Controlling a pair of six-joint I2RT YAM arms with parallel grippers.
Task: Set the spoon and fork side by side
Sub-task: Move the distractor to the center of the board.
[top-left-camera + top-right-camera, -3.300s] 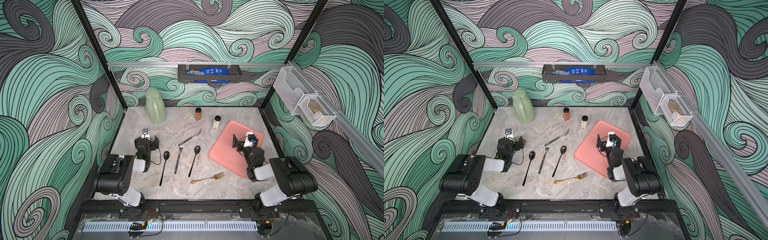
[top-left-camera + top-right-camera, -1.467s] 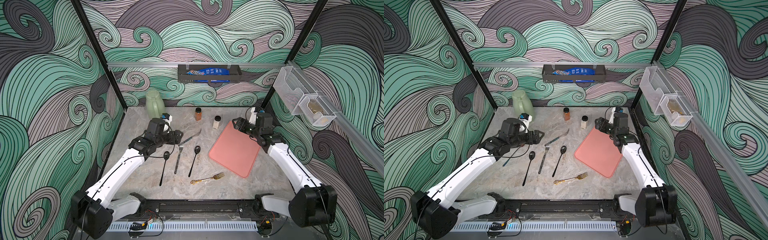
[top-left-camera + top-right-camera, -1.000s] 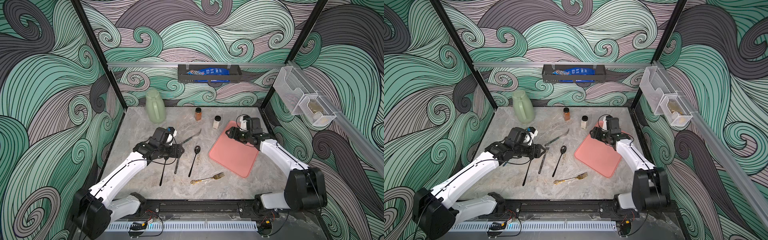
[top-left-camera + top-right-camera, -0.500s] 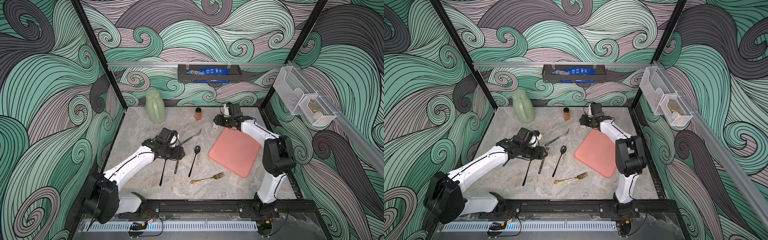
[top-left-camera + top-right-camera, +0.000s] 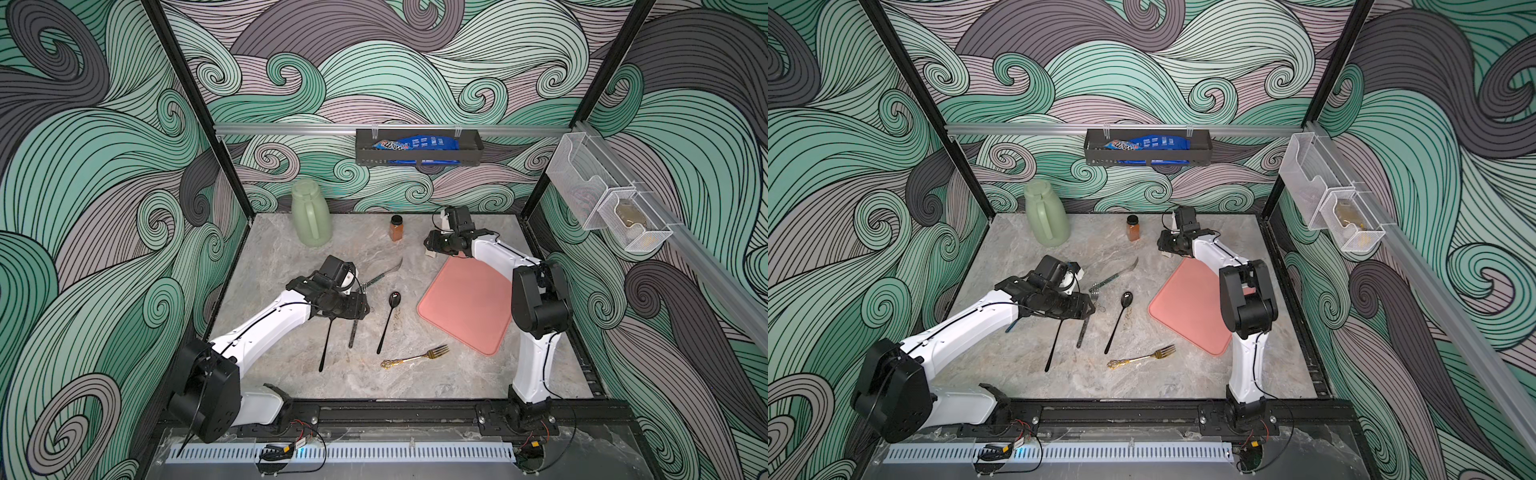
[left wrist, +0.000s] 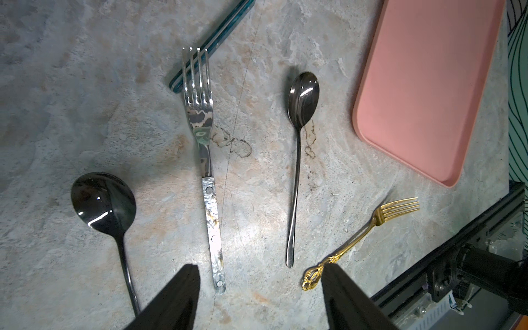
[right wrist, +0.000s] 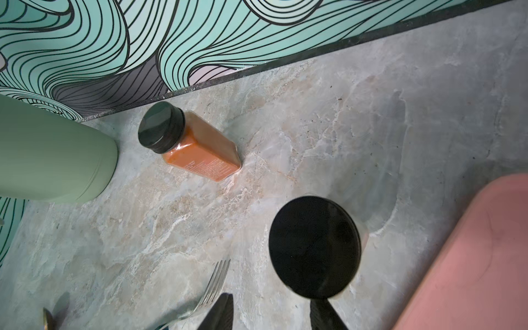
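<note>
Under the left pincer (image 6: pixel 261 288), jaws wide and empty, lies the fork (image 6: pixel 211 223) handle, round spoon (image 6: pixel 103 200) alongside.

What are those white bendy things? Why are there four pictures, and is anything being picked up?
Those are two robot arms, each ending in a pincher called a gripper. Two pictures look down from above, almost the same view; the other two come from small cameras on the arms' wrists. On the table lie a silver fork, two black spoons, a gold fork, a knife, a pink tray, a green jug and an orange spice bottle. The left gripper is open above the cutlery, holding nothing. The right gripper is right by a black-lidded jar; I can't tell whether it grips it.
</note>
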